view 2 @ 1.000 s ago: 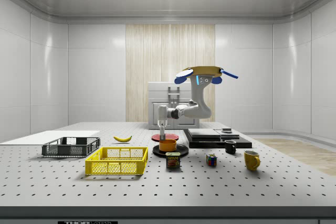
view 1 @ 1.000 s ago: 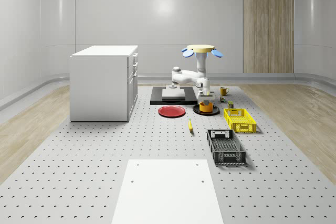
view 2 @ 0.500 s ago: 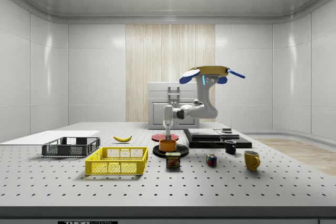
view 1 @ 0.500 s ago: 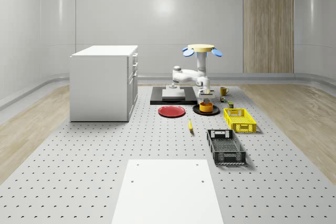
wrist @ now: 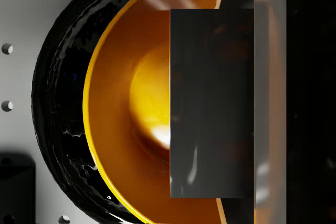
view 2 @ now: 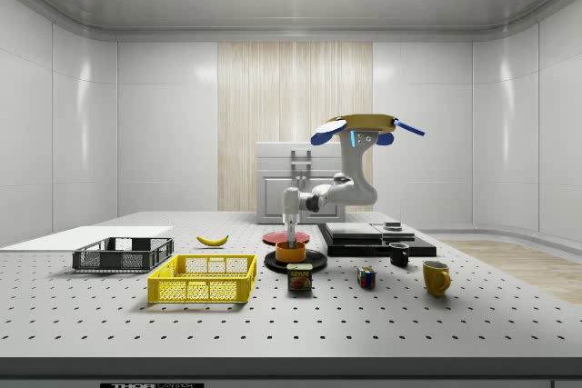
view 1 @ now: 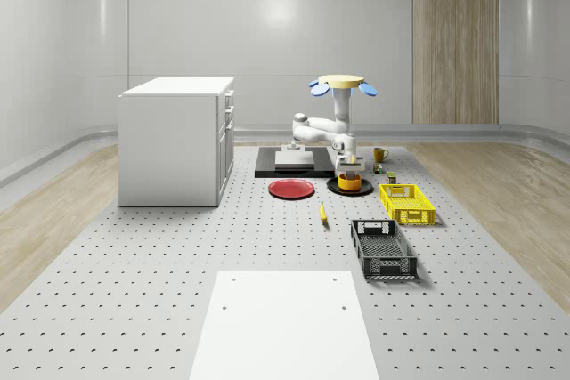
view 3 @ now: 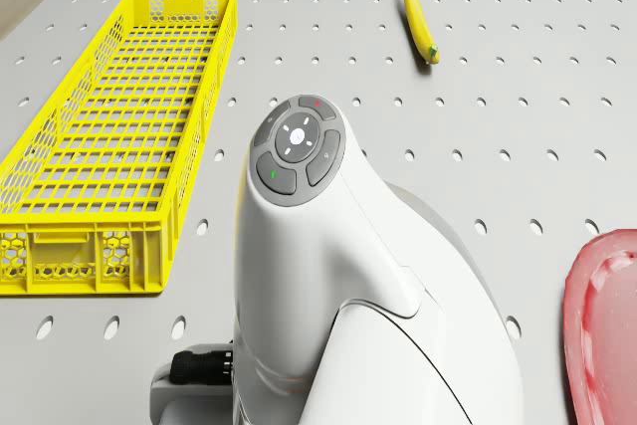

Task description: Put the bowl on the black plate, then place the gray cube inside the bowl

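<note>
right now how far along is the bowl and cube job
Done: the orange bowl sits on the black plate. In hand: the gray cube hangs in the gripper directly over the bowl. Left: releasing the cube into the bowl.

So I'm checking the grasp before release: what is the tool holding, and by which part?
The tool holds the gray cube by its sides over the bowl, which sits on the black plate.
</note>
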Robot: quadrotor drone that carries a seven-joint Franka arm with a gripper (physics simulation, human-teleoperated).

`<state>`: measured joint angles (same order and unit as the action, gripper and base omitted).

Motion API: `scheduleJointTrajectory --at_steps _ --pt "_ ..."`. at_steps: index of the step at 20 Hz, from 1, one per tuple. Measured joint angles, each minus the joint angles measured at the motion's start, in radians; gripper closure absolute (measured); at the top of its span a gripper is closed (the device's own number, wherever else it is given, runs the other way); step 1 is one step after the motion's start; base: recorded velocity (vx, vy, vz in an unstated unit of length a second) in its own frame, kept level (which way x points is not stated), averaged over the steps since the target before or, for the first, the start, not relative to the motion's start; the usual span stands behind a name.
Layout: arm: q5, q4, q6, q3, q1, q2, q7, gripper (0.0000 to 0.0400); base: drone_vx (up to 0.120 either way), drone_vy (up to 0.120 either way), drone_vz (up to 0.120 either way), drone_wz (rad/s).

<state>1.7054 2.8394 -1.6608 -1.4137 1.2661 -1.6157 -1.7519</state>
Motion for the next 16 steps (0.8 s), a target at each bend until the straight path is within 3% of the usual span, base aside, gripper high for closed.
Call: scheduleJointTrajectory --at_steps 8,11,16 --pt "0.092 -0.018 -0.026 0.096 0.016 0.006 -0.003 0.015 0.0 0.0 0.0 0.0" --pt "0.107 -0.022 -0.028 0.111 0.018 0.01 -0.003 0.0071 0.0 0.0 0.0 0.0" --pt "0.071 -0.012 -0.009 0.071 0.008 0.015 -0.001 0.002 0.0 0.0 0.0 0.0"
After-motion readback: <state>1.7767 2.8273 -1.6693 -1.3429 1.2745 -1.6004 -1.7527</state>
